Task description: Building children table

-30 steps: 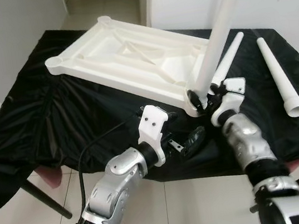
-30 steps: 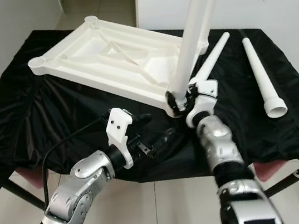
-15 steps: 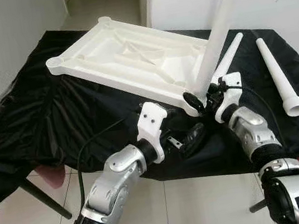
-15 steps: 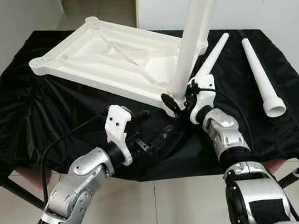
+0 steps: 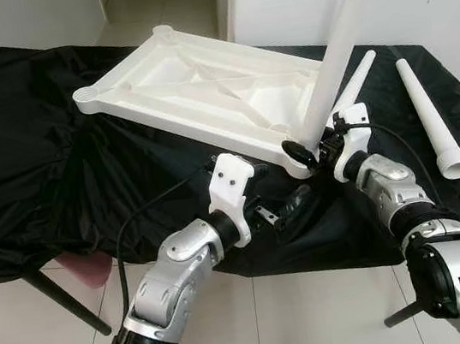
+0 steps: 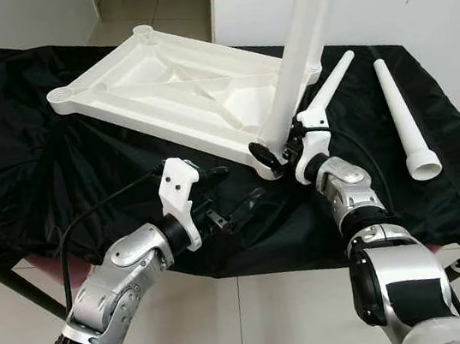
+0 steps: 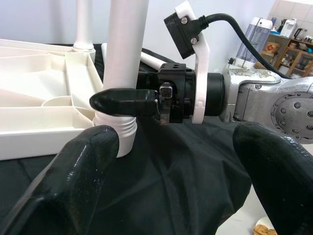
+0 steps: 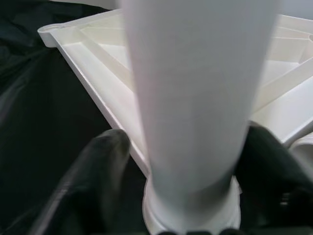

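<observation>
Right now your right gripper [image 5: 311, 146] has its fingers open around the upright table leg [image 5: 335, 52] at the tabletop's [image 5: 202, 98] near corner; your left gripper [image 5: 283, 209] hovers just below that corner, fingers apart

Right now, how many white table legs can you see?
3. One leg stands upright in the upturned tabletop's near corner, right gripper around its base; two lie loose on the black cloth: and. Others may be hidden.
</observation>
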Motion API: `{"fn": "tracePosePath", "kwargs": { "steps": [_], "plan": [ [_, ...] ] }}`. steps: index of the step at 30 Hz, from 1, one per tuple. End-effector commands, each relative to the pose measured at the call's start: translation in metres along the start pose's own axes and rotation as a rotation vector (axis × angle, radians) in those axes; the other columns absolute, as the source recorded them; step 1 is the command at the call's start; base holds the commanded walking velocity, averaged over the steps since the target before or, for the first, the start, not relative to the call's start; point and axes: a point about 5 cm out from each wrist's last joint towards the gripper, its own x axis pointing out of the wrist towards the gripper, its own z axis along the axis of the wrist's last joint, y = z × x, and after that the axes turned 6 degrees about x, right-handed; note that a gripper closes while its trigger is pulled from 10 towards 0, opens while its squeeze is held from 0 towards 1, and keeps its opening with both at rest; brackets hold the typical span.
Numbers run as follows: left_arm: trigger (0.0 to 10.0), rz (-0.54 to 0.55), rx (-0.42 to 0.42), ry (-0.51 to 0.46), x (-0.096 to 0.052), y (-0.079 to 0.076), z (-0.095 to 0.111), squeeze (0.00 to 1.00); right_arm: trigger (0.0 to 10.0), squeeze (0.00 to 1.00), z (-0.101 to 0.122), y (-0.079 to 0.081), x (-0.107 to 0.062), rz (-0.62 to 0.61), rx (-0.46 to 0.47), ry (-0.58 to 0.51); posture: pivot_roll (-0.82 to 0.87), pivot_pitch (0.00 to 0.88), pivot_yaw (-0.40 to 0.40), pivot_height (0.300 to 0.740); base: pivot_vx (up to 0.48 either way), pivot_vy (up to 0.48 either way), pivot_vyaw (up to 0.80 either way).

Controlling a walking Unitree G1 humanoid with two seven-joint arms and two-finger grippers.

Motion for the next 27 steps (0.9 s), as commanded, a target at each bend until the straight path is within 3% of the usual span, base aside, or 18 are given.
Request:
{"fn": "tracePosePath", "kwargs": {
  "steps": [1,2,5,7,8,9,13,14,15,16,23,27],
  "plan": [
    [10.0,-0.023,0.002,-0.001,-0.001,-0.002,0.000,0.00,2.7,0.00,-0.006,0.001,-0.001,0.027,-0.010,0.045,0.08,0.015,-0.057,0.740,0.000,0.000,0.00],
    [10.0,-0.023,0.000,0.000,-0.001,-0.003,0.000,0.00,3.6,0.00,-0.009,0.001,-0.002,0.027,-0.002,0.058,0.08,0.015,-0.057,0.740,0.000,0.000,0.00],
    [10.0,-0.025,-0.002,0.000,-0.001,-0.003,0.000,0.00,3.3,0.00,-0.013,0.000,-0.005,0.029,0.006,0.071,0.08,0.019,-0.056,0.740,0.000,0.000,0.00],
    [10.0,-0.027,-0.002,0.001,-0.001,-0.004,0.000,0.00,2.3,0.00,-0.015,-0.001,-0.007,0.027,0.012,0.078,0.08,0.022,-0.055,0.740,0.000,0.000,0.00],
    [10.0,-0.027,-0.002,0.001,-0.001,-0.004,0.000,0.00,2.3,0.00,-0.015,-0.001,-0.007,0.027,0.012,0.078,0.08,0.022,-0.055,0.740,0.000,0.000,0.00],
    [10.0,-0.028,-0.003,0.001,-0.001,-0.004,0.000,0.00,0.0,0.00,-0.017,-0.002,-0.008,0.028,0.015,0.080,0.08,0.023,-0.056,0.740,0.000,0.000,0.00],
    [10.0,-0.028,-0.004,0.001,-0.001,-0.004,0.000,0.00,0.0,0.00,-0.017,-0.001,-0.008,0.042,0.029,0.068,0.08,0.024,-0.056,0.740,0.000,0.000,0.00],
    [10.0,-0.028,-0.005,0.002,-0.001,-0.004,0.000,0.00,4.6,0.00,-0.017,0.000,-0.008,0.041,0.026,0.058,0.08,0.024,-0.057,0.740,0.000,0.000,0.00],
    [10.0,-0.028,-0.005,0.002,-0.001,-0.004,0.000,0.00,4.6,0.00,-0.017,0.000,-0.008,0.041,0.026,0.058,0.08,0.024,-0.057,0.740,0.000,0.000,0.00],
    [10.0,-0.027,-0.005,0.002,-0.001,-0.004,0.000,0.00,10.0,0.00,-0.017,0.002,-0.007,0.031,0.021,0.047,0.08,0.024,-0.059,0.740,0.000,0.000,0.00],
    [10.0,-0.030,-0.008,-0.001,-0.001,-0.003,-0.001,0.00,10.0,0.00,-0.017,0.013,0.002,-0.002,0.036,0.007,0.06,0.024,-0.054,0.740,0.000,0.000,0.00],
    [10.0,-0.039,-0.006,0.000,0.001,-0.004,0.000,0.00,10.0,0.00,-0.017,0.016,0.003,-0.079,0.032,-0.033,0.05,0.033,-0.045,0.740,0.000,0.000,0.00]
  ]
}}
